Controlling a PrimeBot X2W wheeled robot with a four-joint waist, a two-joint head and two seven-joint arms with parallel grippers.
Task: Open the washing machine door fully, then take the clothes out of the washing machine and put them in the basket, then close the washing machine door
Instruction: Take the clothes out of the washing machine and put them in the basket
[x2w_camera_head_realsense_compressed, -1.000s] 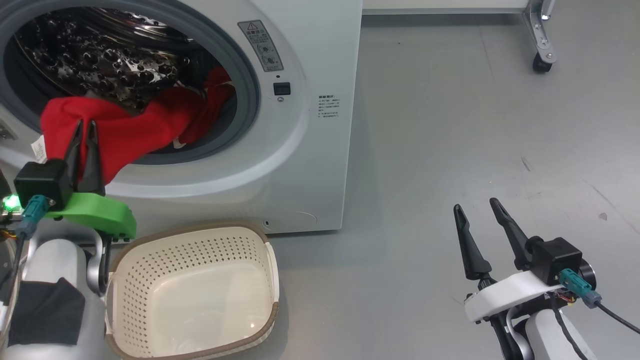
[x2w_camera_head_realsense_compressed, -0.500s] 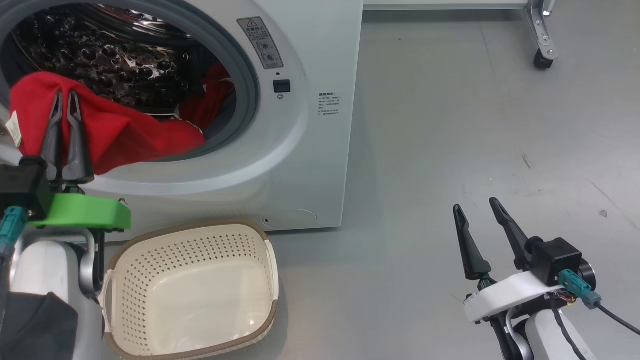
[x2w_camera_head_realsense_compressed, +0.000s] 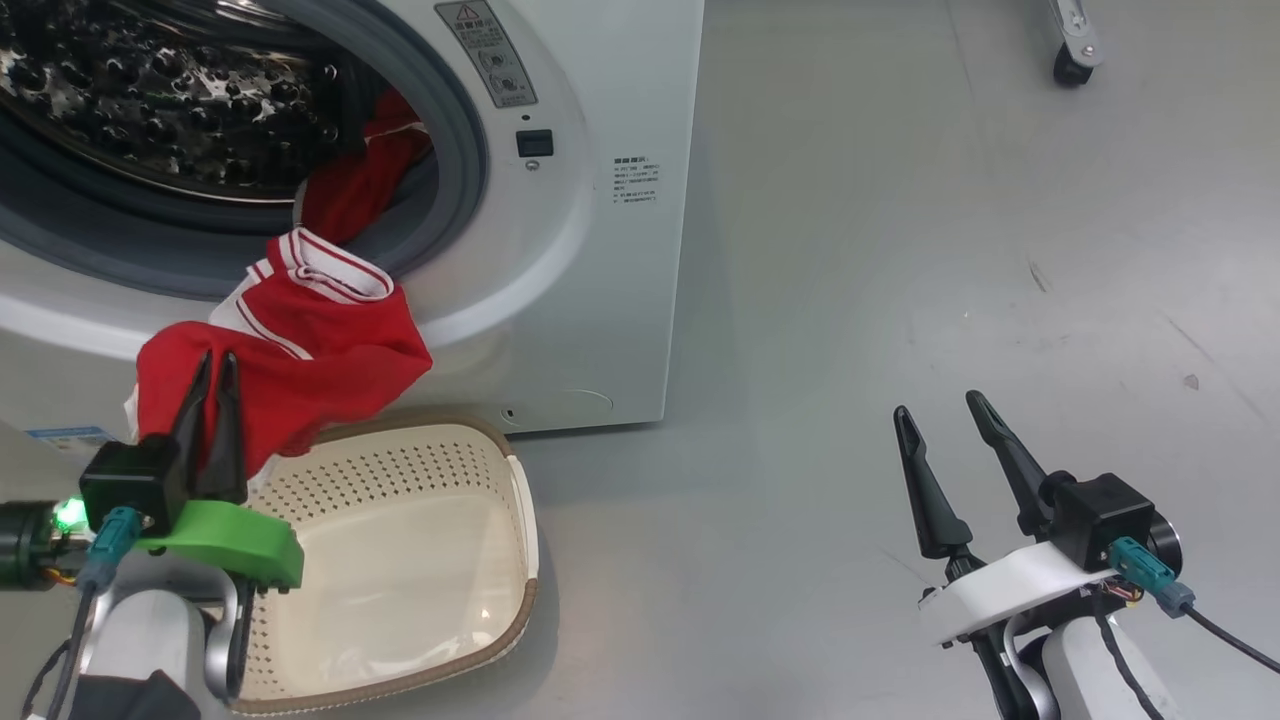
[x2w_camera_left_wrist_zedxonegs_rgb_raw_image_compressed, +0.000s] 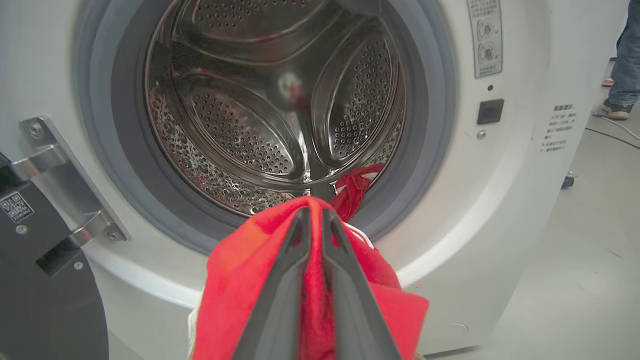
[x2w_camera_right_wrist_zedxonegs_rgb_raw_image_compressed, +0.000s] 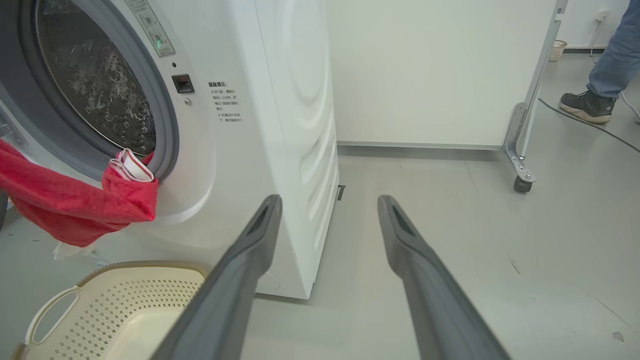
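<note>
My left gripper (x2w_camera_head_realsense_compressed: 215, 362) is shut on the clothes (x2w_camera_head_realsense_compressed: 310, 345), a red garment with white stripes hanging outside the washing machine (x2w_camera_head_realsense_compressed: 620, 250), just above the back left of the basket (x2w_camera_head_realsense_compressed: 515, 470). In the left wrist view the closed fingers (x2w_camera_left_wrist_zedxonegs_rgb_raw_image_compressed: 312, 215) pinch the red cloth (x2w_camera_left_wrist_zedxonegs_rgb_raw_image_compressed: 235, 285) in front of the steel drum (x2w_camera_left_wrist_zedxonegs_rgb_raw_image_compressed: 280, 100). More red fabric (x2w_camera_head_realsense_compressed: 360, 180) lies at the drum's mouth. The washing machine door (x2w_camera_left_wrist_zedxonegs_rgb_raw_image_compressed: 40, 300) stands swung open at the left. My right gripper (x2w_camera_head_realsense_compressed: 936, 405) is open and holds nothing, low over the floor at the right.
The cream basket (x2w_camera_right_wrist_zedxonegs_rgb_raw_image_compressed: 115, 295) sits on the grey floor against the machine's front. A wheeled white frame (x2w_camera_right_wrist_zedxonegs_rgb_raw_image_compressed: 522, 182) stands behind to the right. A person's leg and shoe (x2w_camera_right_wrist_zedxonegs_rgb_raw_image_compressed: 590, 105) are at the far right, with a cable on the floor.
My left gripper has drawn the red garment out of the drum and down to the basket's back edge. The head camera has tilted down a little. The right gripper has stayed put.
</note>
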